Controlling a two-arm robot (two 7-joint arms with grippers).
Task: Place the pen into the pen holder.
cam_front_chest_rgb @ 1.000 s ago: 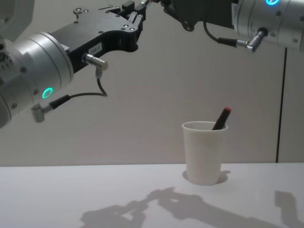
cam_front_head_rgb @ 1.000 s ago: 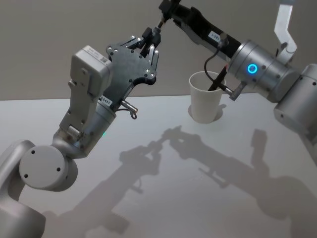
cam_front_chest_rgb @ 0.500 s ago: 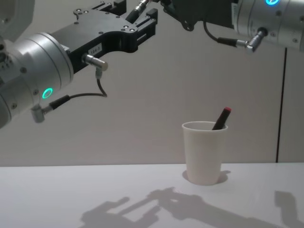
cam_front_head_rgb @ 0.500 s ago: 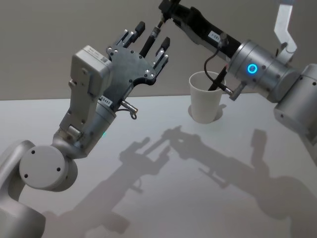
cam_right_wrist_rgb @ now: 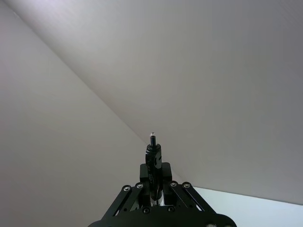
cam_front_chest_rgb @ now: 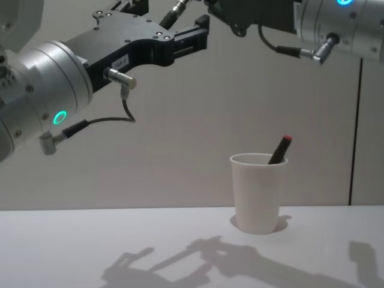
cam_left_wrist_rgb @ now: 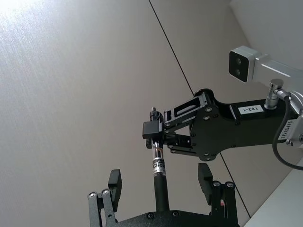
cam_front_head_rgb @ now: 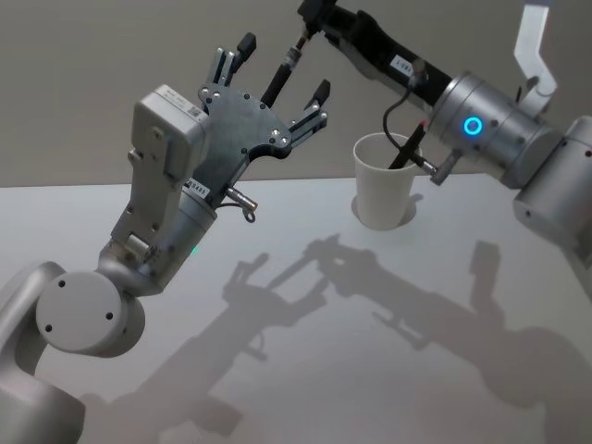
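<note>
High above the table, a black pen (cam_front_head_rgb: pixel 280 79) with a silver band hangs in the air, my right gripper (cam_front_head_rgb: pixel 305 23) shut on its upper end. My left gripper (cam_front_head_rgb: pixel 282 69) is open, its fingers (cam_front_head_rgb: pixel 321 92) spread apart on either side of the pen's lower part without touching it. In the left wrist view the pen (cam_left_wrist_rgb: pixel 158 175) stands between the open fingers (cam_left_wrist_rgb: pixel 115 182), with the right gripper (cam_left_wrist_rgb: pixel 154 135) clamped at its top. The pen holder, a white paper cup (cam_front_head_rgb: pixel 384 180), stands upright on the table below the right arm and holds a dark red-tipped pen (cam_front_chest_rgb: pixel 279 149).
The white table (cam_front_head_rgb: pixel 305 370) stretches wide in front of the cup (cam_front_chest_rgb: pixel 258 192), bearing the arms' shadows. A plain grey wall (cam_front_chest_rgb: pixel 180 132) rises behind. My right arm's silver wrist (cam_front_head_rgb: pixel 481 129) hovers high above the table.
My left gripper has opened, its fingers spreading away from the pen. The right gripper still holds the pen's top in the same spot.
</note>
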